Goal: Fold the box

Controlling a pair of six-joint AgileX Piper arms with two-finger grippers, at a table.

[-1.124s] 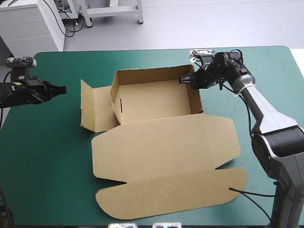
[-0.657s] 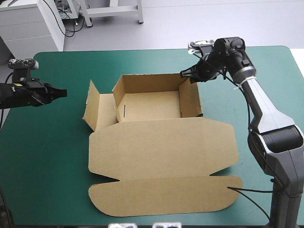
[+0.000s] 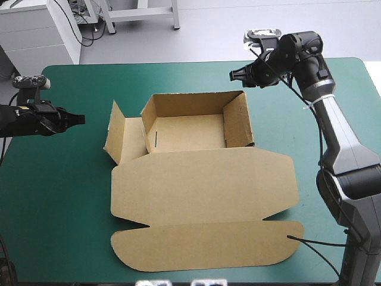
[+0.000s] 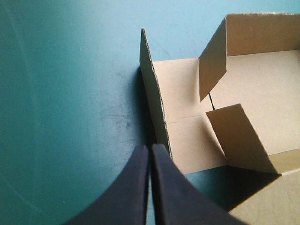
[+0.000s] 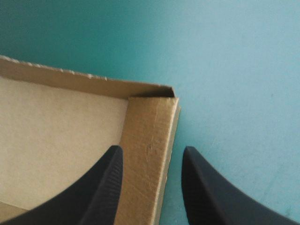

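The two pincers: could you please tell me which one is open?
The right pincer, aimed at the box: its black fingers stand apart, while those of the left pincer meet in one pointed arch.

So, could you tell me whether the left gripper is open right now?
No, the left gripper is shut: its two black fingers meet in one pointed arch, just short of the box's raised side flap.

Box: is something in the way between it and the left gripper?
No, nothing visible. Only bare teal-green cover lies between the shut left gripper and the box, whose raised flap faces it.
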